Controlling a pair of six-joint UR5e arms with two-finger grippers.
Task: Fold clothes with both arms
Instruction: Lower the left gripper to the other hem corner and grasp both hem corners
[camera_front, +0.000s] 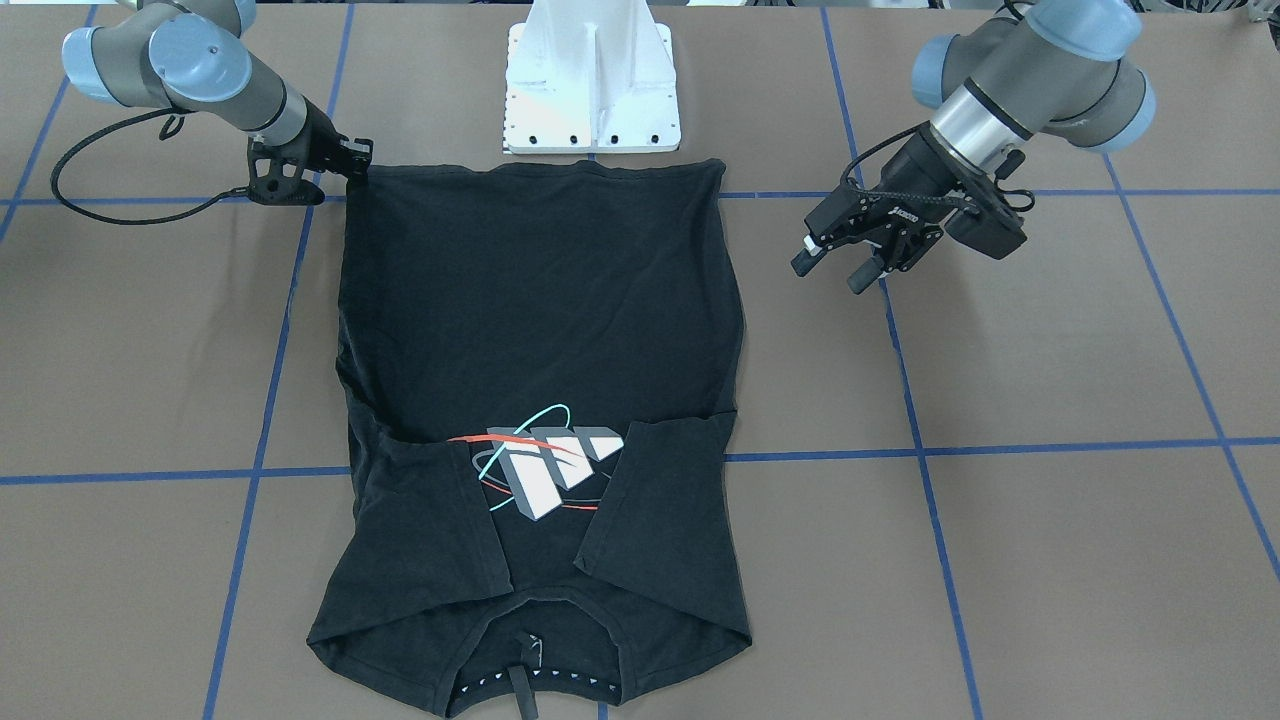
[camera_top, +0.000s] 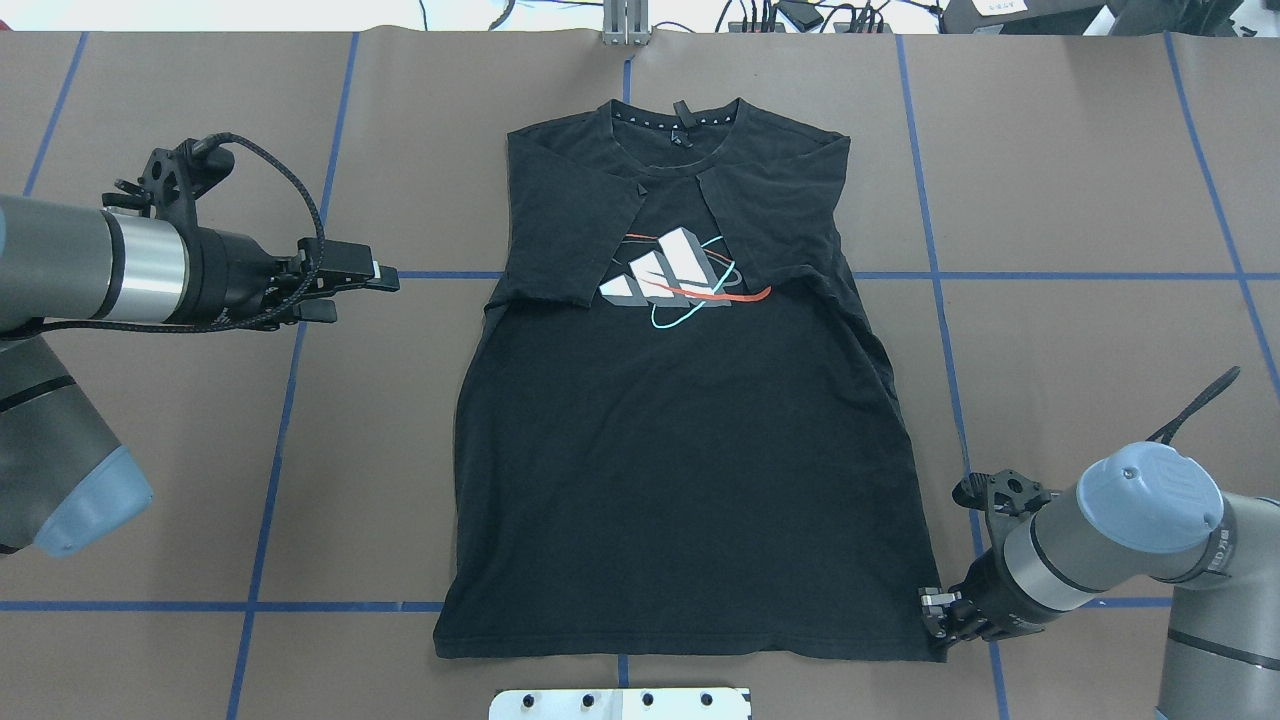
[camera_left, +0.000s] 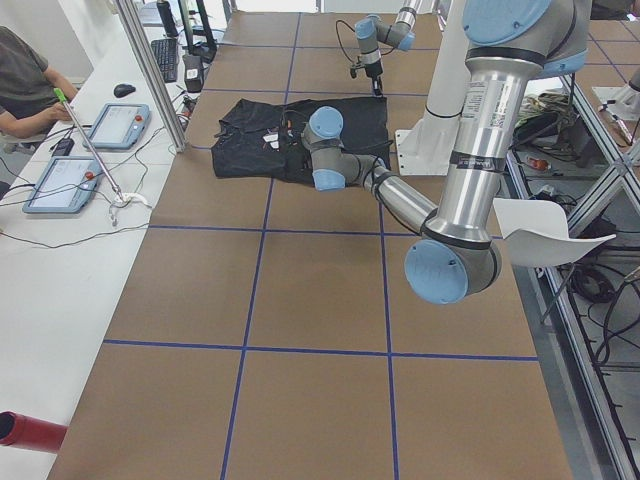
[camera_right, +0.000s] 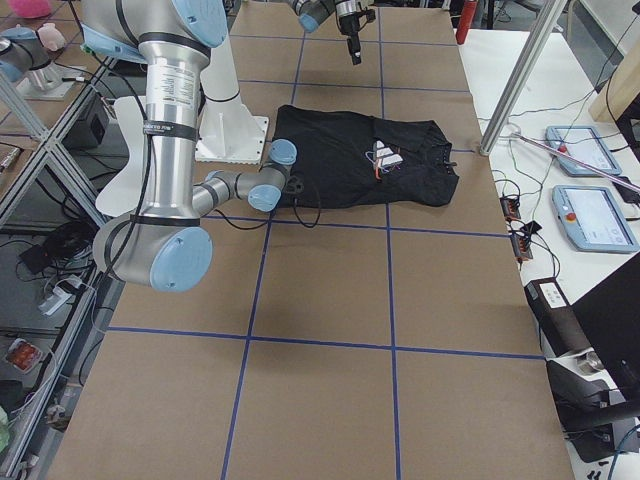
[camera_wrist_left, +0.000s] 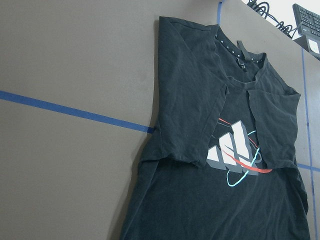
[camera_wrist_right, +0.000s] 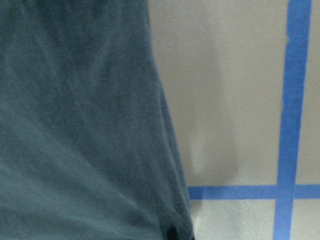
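**Q:** How did the black T-shirt (camera_top: 680, 450) lie?

**A:** Flat on the table (camera_top: 200, 450), long axis running near to far, hem nearest the robot.

**Q:** And the grippers?

**A:** The right gripper (camera_top: 935, 612) sat at the hem's right corner, and it was closing on the cloth. The left gripper (camera_front: 830, 273), fingers apart, hung well left of the cloth, so the right arm was the nearer.

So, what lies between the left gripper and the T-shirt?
Only bare table and a blue tape line separate the left gripper from the T-shirt, in the overhead view.
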